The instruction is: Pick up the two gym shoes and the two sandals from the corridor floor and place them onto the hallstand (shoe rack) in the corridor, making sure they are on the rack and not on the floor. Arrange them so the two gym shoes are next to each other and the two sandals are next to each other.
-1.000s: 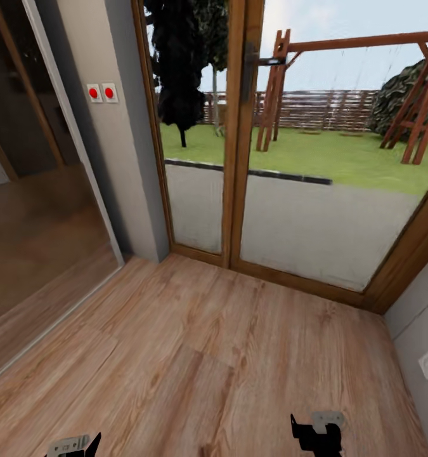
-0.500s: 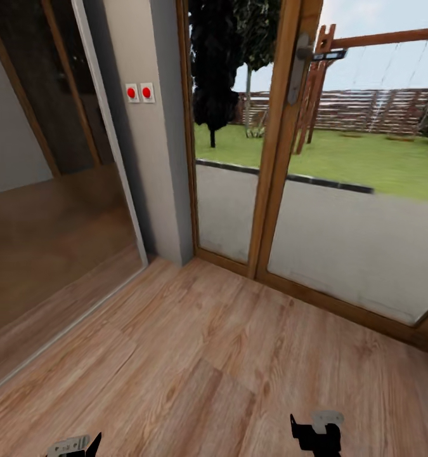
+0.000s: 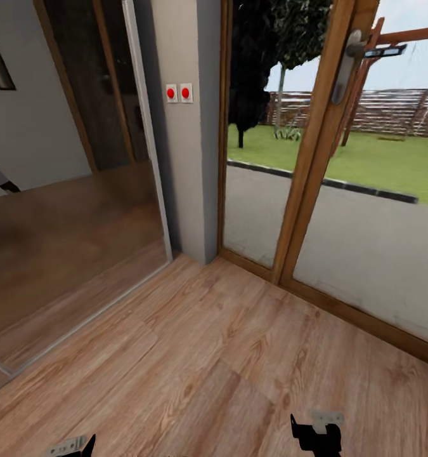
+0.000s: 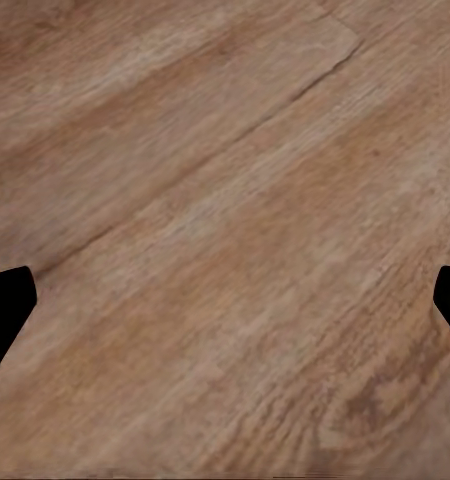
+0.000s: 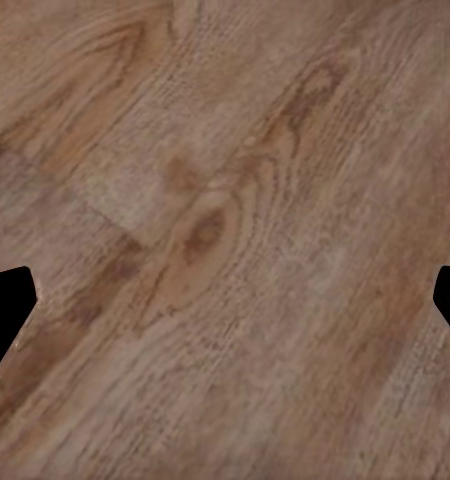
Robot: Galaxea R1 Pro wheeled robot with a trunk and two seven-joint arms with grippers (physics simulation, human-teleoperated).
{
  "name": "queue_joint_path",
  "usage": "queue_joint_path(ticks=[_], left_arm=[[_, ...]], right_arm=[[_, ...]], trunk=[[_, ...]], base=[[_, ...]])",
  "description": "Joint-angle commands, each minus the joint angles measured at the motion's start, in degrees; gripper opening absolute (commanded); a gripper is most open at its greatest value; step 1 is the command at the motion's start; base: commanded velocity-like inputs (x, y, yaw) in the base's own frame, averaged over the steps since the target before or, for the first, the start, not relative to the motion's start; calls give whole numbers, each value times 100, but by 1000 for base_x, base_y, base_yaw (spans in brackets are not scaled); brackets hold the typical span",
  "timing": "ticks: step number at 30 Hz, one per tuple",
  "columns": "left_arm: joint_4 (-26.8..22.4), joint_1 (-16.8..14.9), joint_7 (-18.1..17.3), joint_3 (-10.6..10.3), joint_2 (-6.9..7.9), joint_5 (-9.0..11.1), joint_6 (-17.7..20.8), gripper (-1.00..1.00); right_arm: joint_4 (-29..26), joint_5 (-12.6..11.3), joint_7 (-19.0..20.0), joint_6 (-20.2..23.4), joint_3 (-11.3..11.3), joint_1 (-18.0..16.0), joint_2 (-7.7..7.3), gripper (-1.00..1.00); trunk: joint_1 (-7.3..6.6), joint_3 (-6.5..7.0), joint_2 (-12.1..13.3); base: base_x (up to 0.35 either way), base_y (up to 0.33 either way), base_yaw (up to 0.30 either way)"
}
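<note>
Warm light-brown wood-plank corridor floor (image 3: pixel 194 355) beside a glazed wooden door (image 3: pixel 315 158), both grippers' jaws wide and empty.

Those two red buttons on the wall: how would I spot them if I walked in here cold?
Find the big wood-framed glass door looking onto the garden, then the narrow grey wall column beside it, with a sliding glass panel on its other side. High on that column sit the two red buttons, side by side on small white square plates. They are the only bright red on that plain grey surface.
</note>
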Motion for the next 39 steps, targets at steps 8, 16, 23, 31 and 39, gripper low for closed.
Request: queue_joint_path(ticks=[8,16,23,31,39], left_arm=[[11,-5,107,10,-24,52,-3,100],[11,-5,121,-3,-34,40,-3,100],[8,-5,122,-2,-31,42,-3,100],[4,-5,119,1,-31,51,-3,100],[2,-5,122,1,-30,56,-3,100]], right_arm=[[0,-45,-30,-17,49,-1,-4,100],[1,-45,-30,-18,49,-1,-5,100],[0,-45,-31,-18,49,-1,-4,100],[0,-45,-31,-18,49,-1,-4,100],[-1,-45,-31,-18,49,-1,-4,100]], trunk=[[-1,-5,-2],[-1,-5,-2],[-1,-5,-2],[-1,-5,-2],[-1,-5,-2]], base=[[0,0,279],[50,-17,279],[227,-162,279],[72,-251,279],[-151,-227,279]])
